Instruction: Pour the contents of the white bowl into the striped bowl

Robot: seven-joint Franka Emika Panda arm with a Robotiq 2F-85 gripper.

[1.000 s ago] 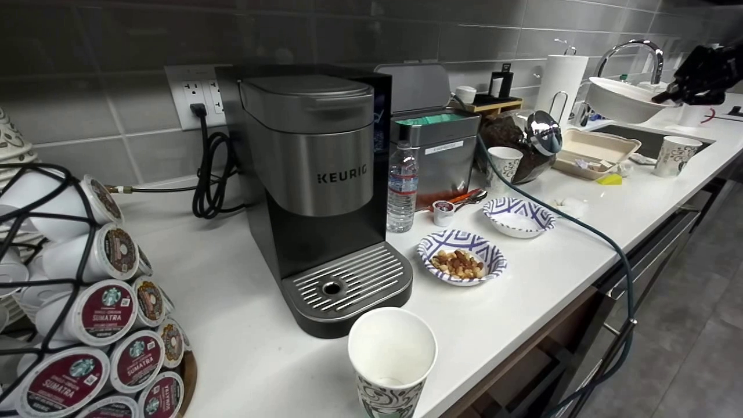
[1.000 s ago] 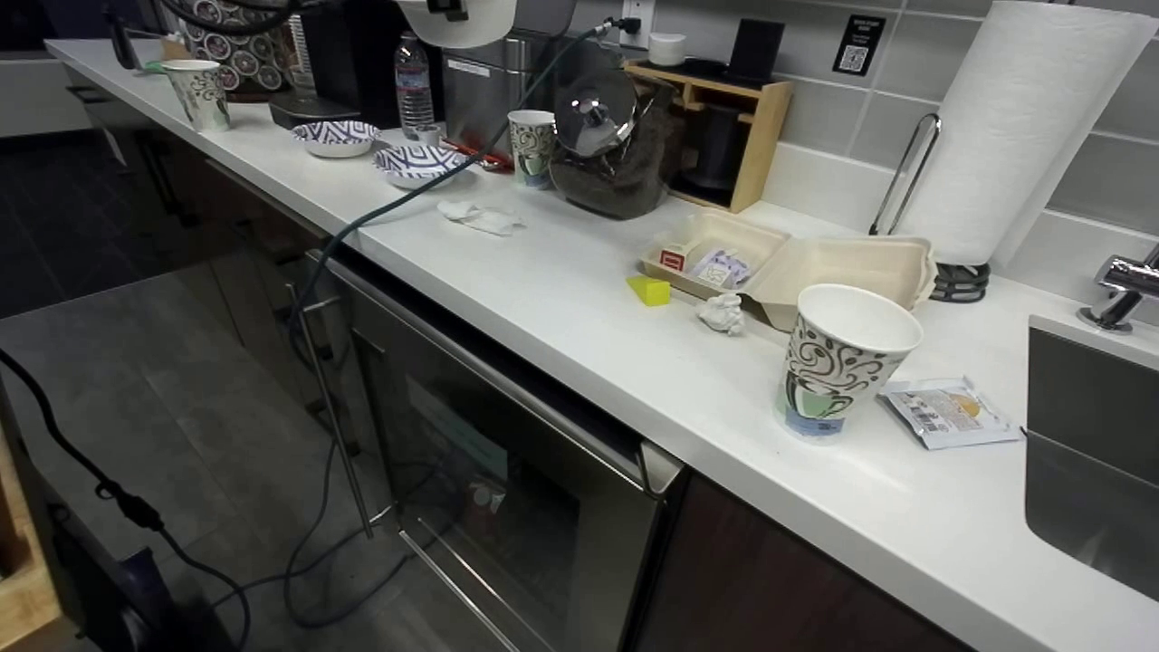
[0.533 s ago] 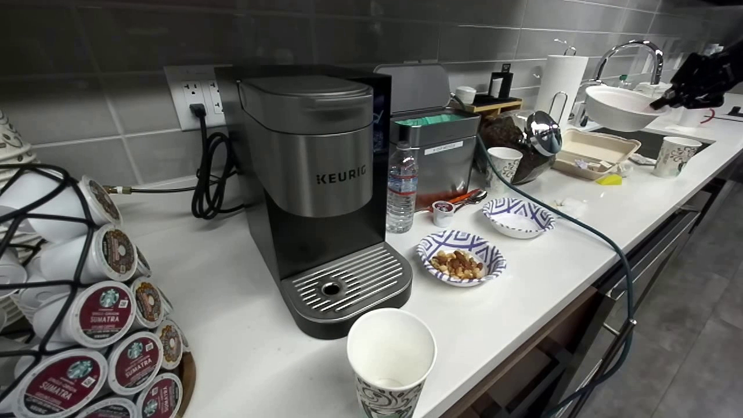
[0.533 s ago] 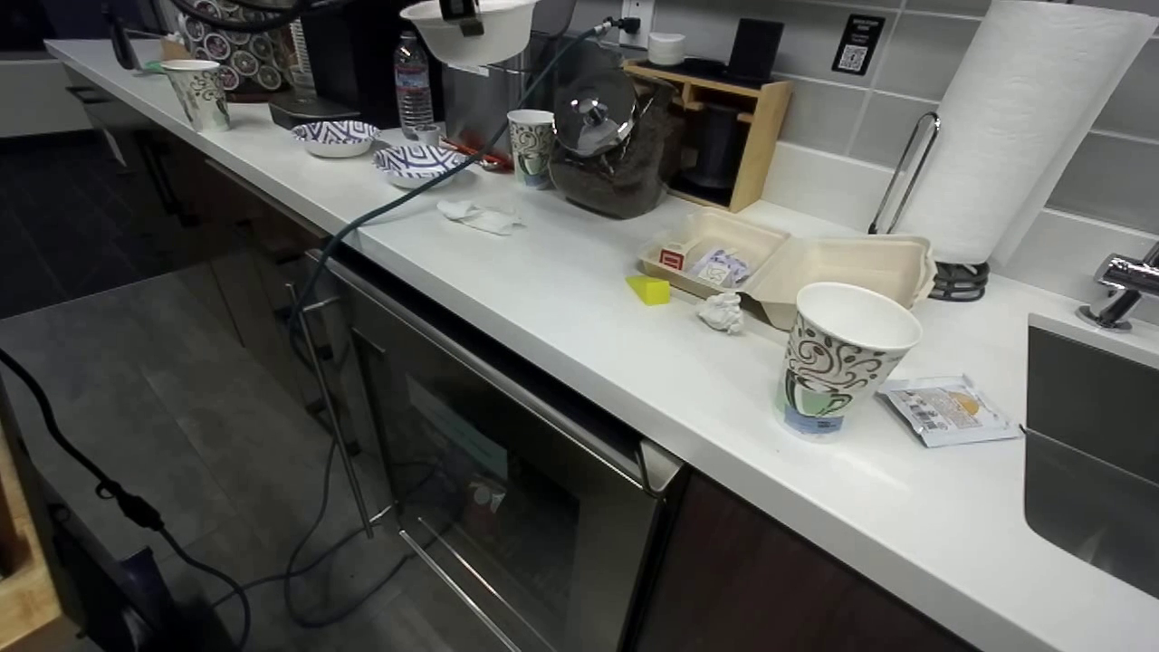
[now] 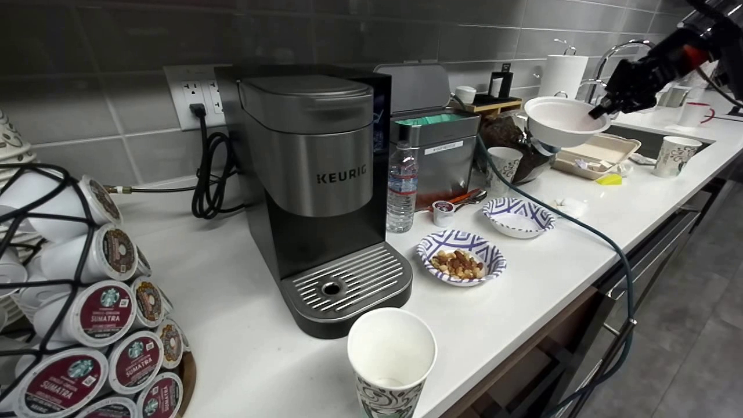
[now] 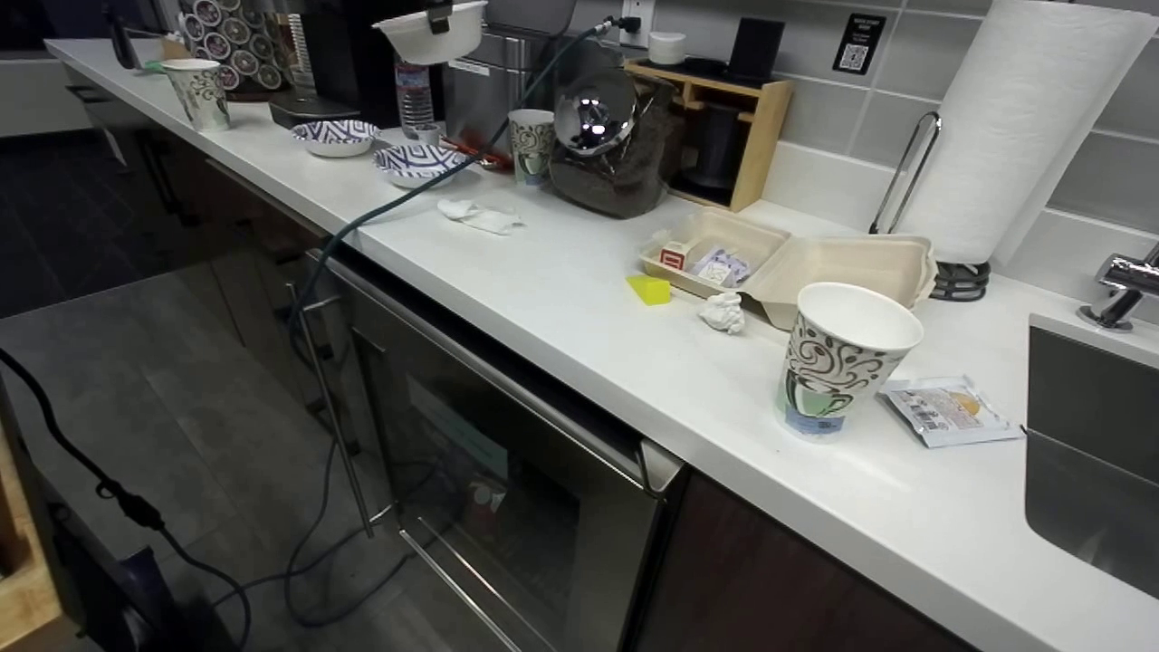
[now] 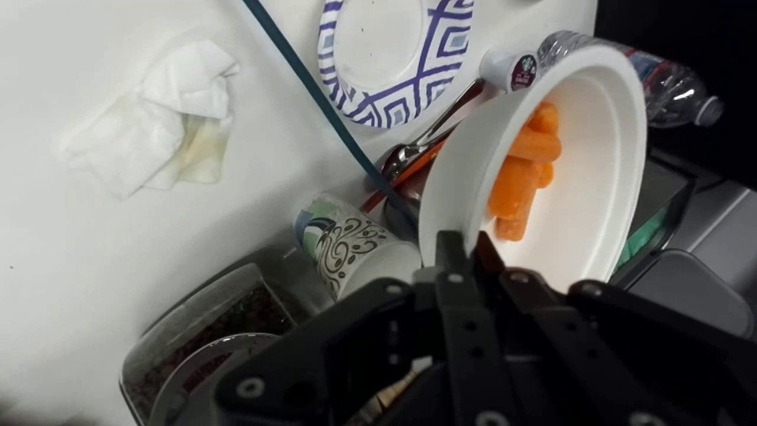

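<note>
white bowl [image 5: 554, 131], carrots [image 7: 520, 171] inside: mouth up, tilted, lower toward the front of the counter [image 5: 232, 290]; pincer [image 7: 469, 240] clamped on its rim. striped bowl [image 5: 518, 219]: upright, mouth up.

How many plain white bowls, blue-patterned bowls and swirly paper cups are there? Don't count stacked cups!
Plain white: 1, the white bowl
Blue-patterned: 2, the striped bowl and the nut bowl
Swirly: 3, the left cup, middle cup and right cup, as seen in both exterior views
Total: 6
</note>
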